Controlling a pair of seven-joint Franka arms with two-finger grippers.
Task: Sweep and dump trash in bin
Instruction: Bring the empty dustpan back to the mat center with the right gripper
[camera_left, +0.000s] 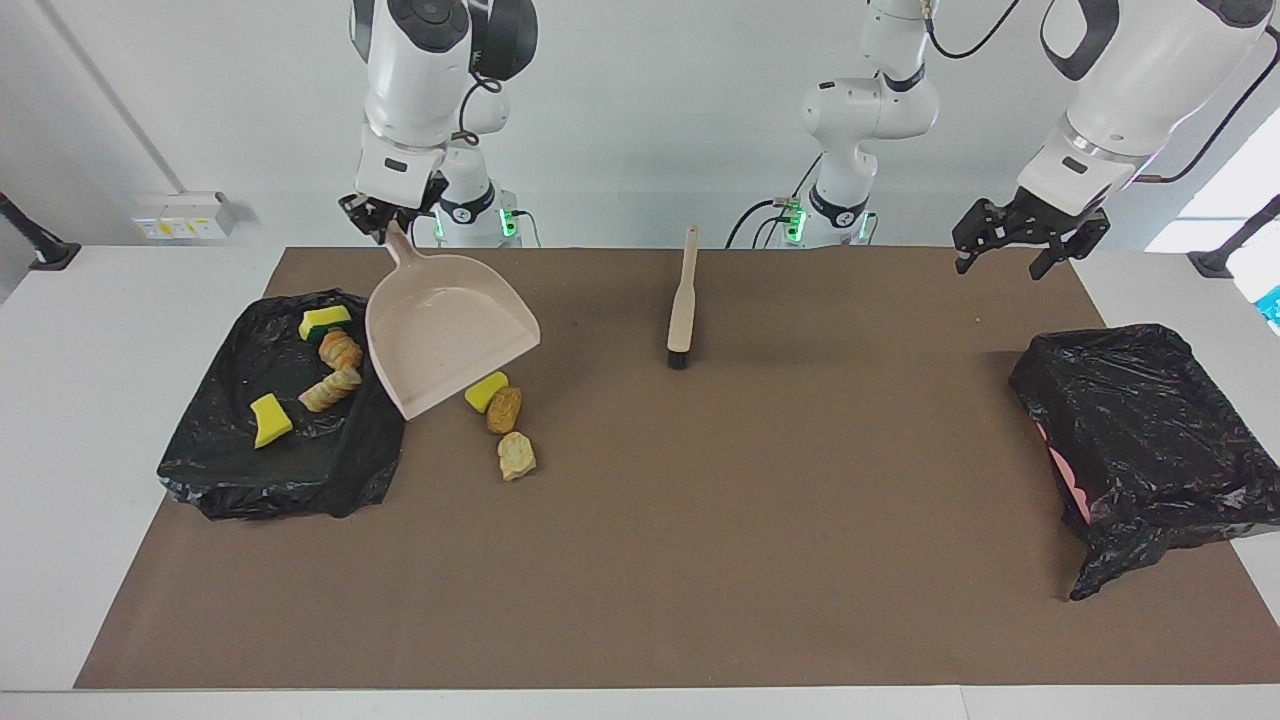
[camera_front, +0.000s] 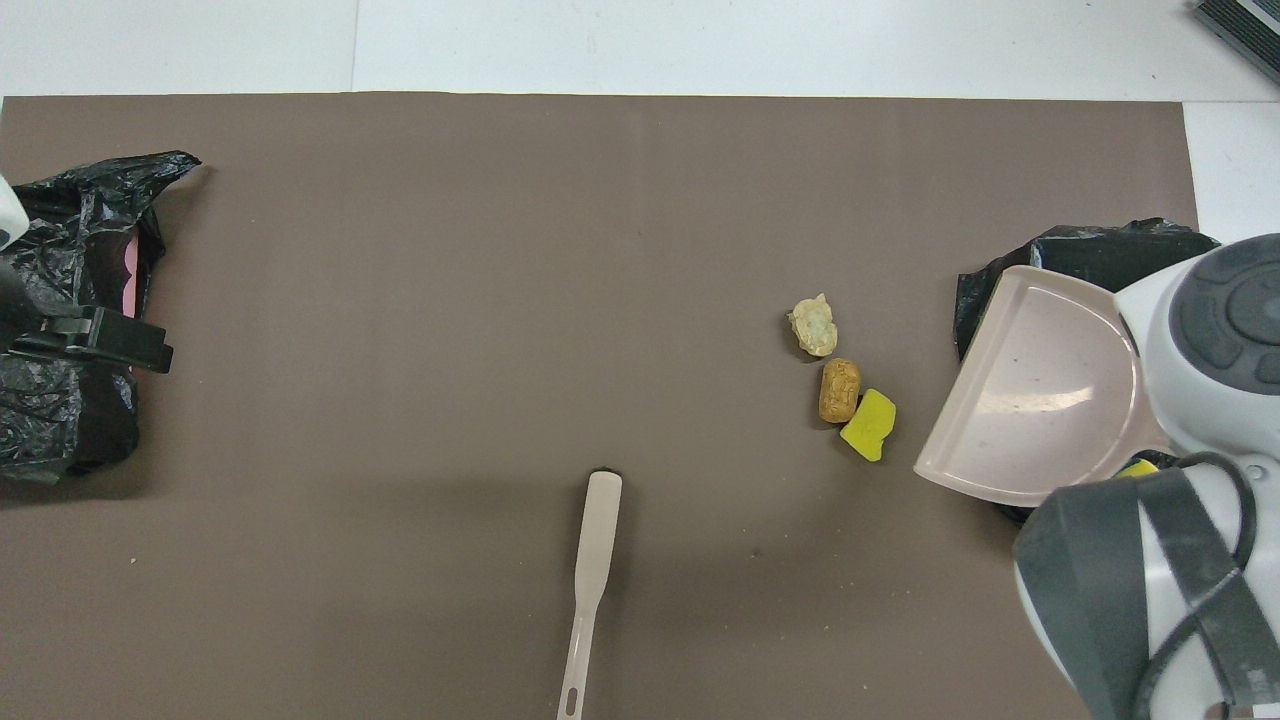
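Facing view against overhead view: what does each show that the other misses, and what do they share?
Only the facing view shows the four trash pieces in the bin at the right arm's end, and the right gripper shut on the dustpan handle. Only the overhead view shows the brush handle's hanging hole. Both show three loose pieces on the mat, the brush, the open left gripper, and the second bin.

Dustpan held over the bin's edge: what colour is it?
Pale pinkish-beige plastic dustpan, plain, unpatterned; the facing view shows it best.
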